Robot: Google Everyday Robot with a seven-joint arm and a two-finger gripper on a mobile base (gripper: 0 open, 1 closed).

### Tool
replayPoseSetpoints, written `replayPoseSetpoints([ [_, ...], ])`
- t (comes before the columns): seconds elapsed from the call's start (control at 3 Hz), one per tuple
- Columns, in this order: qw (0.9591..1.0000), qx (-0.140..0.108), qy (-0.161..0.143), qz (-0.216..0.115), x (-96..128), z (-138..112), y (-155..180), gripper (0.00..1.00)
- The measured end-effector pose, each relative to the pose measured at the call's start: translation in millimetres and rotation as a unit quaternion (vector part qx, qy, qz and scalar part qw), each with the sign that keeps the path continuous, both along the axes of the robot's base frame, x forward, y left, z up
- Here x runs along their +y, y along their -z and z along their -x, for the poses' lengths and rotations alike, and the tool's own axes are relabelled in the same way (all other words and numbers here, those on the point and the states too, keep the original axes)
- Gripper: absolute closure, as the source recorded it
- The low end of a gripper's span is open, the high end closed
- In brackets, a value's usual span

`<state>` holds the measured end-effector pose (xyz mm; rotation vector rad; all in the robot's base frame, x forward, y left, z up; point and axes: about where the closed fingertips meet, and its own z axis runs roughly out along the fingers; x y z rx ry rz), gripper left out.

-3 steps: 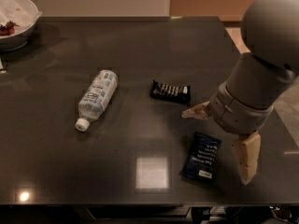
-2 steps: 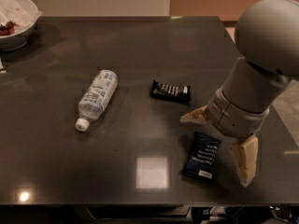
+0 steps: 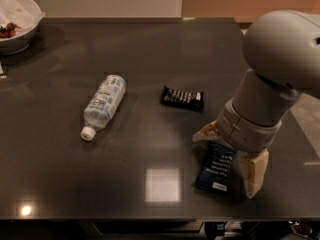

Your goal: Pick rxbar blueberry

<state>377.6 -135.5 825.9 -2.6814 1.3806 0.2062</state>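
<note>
We see the robot's two-finger gripper (image 3: 224,164) low over the front-right of the dark glossy table (image 3: 150,49), beige fingers (image 3: 253,171) spread wide. The flat dark-blue rxbar blueberry (image 3: 215,170) lies btwn them, near the table's front edge. A black bar wrapper (image 3: 183,97) sits just behind; a clear plastic bottle (image 3: 103,105) lies further left.

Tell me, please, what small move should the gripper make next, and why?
Probably keep closing the fingers at this height. The gripper is open, with one finger on each side of the rxbar blueberry, which lies flat on the table; the black bar lies apart.
</note>
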Motion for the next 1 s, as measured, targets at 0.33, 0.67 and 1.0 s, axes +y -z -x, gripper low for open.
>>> replayPoseSetpoints([
  [0.33,0.9999,0.000,-0.012,0.006,2.0,0.4,3.0,0.39],
  [0.67,0.9998,0.002,-0.020,0.010,3.4,0.3,4.0,0.62],
  [1.0,0.9998,0.002,-0.020,0.010,3.3,0.3,1.1,0.87],
])
